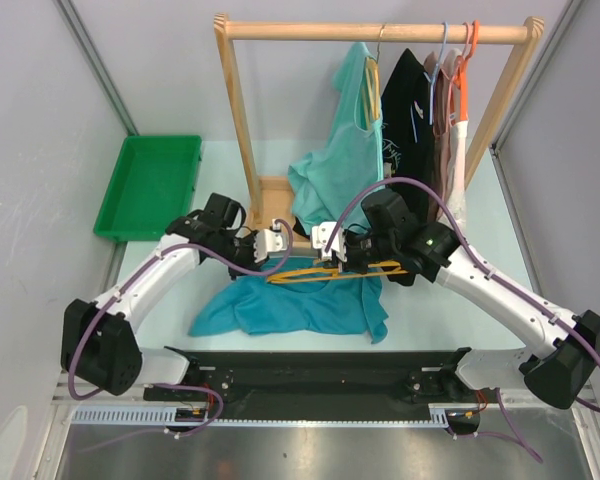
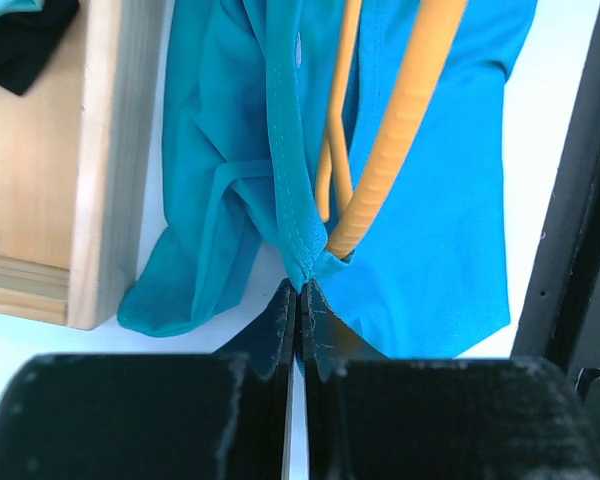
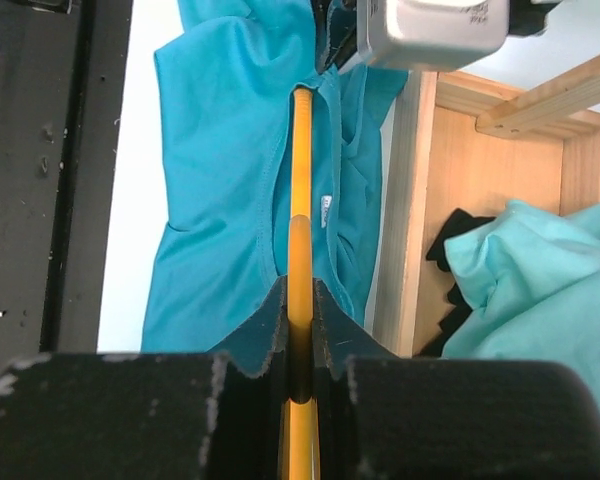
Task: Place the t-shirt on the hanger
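Note:
The teal-blue t-shirt (image 1: pixel 290 305) lies crumpled on the table in front of the rack. The yellow-orange hanger (image 1: pixel 325 272) lies across its upper part, one end under the cloth. My left gripper (image 1: pixel 277 247) is shut on a fold of the t-shirt's neckline (image 2: pixel 302 262), next to the hanger's end (image 2: pixel 385 170). My right gripper (image 1: pixel 332 252) is shut on the hanger's bar (image 3: pixel 299 260), above the t-shirt (image 3: pixel 225 170). The hanger's hook is not visible.
A wooden rack (image 1: pixel 375 32) stands behind, its base (image 2: pixel 100 150) close to my left gripper. A mint-green shirt (image 1: pixel 350 165), a black shirt (image 1: pixel 410 95) and other garments hang on it. A green tray (image 1: pixel 150 185) sits at the far left.

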Available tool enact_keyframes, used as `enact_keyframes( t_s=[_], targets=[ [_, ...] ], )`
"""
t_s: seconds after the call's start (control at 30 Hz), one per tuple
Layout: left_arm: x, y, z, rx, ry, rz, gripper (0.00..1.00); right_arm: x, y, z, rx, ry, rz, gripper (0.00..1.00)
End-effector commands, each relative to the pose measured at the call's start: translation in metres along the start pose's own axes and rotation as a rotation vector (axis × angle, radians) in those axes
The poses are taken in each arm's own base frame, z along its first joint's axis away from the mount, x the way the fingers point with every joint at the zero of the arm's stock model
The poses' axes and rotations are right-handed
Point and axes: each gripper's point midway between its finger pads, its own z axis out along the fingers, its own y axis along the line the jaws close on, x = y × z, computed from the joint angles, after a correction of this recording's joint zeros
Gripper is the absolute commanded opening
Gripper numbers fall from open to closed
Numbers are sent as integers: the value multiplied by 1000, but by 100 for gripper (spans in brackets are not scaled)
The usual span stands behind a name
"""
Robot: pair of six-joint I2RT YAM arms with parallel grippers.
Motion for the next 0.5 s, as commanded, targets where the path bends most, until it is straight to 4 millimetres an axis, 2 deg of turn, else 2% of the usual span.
enact_keyframes(
  t_s=[0.0,0.3,0.47],
  targets=[
    [-30,-2,-24,-10,-86,98,4,-25,-6,-5,19,-108,-81,0],
    [-47,-28,-39,8,-93,251,4,-35,-8,-6,24,-148,-110,0],
    [-69,-35,-51,-12,-148,270,4,-45,-7,-5,20,-183,-83,0]
  ],
)
